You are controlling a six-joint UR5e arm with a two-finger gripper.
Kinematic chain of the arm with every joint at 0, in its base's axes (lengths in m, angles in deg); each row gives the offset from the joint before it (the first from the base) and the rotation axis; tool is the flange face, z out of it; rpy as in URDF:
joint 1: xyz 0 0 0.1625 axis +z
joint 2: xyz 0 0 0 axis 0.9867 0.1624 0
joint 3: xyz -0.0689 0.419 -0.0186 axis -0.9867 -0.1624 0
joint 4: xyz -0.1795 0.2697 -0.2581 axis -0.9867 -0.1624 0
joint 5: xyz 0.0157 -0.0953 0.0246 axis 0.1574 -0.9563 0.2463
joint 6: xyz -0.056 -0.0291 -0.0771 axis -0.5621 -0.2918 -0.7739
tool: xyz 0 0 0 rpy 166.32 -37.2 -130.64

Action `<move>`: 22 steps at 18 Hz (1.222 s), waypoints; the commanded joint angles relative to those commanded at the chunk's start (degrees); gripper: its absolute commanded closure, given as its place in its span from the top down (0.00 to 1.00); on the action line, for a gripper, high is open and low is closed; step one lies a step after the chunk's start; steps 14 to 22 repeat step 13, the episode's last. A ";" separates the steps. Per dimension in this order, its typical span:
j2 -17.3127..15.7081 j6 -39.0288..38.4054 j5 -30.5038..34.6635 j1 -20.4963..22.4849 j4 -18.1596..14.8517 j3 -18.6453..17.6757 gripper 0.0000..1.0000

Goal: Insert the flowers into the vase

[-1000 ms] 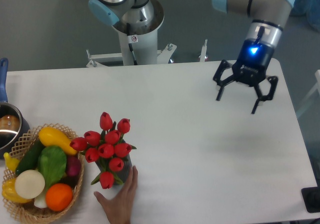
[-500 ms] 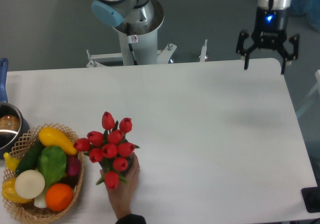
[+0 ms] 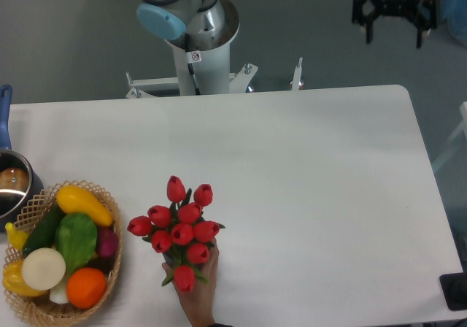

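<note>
Standing near the front edge of the white desk, a bunch of red tulip buds with green leaves hides nearly all of the dark vase beneath it. A bare human hand reaches in from the front, touching the bunch's base. Just left sits a woven wicker basket of colourful vegetables and fruit. Far away, beyond the desk's back right corner, the black two-finger gripper hangs with fingers spread wide, holding nothing.
</note>
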 joint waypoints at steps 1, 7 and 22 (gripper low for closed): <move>-0.17 0.18 0.00 0.18 -0.27 0.09 1.00; -0.44 -0.43 -0.26 0.18 -0.36 0.09 1.00; -0.53 -0.61 -0.62 0.01 -0.09 0.00 1.00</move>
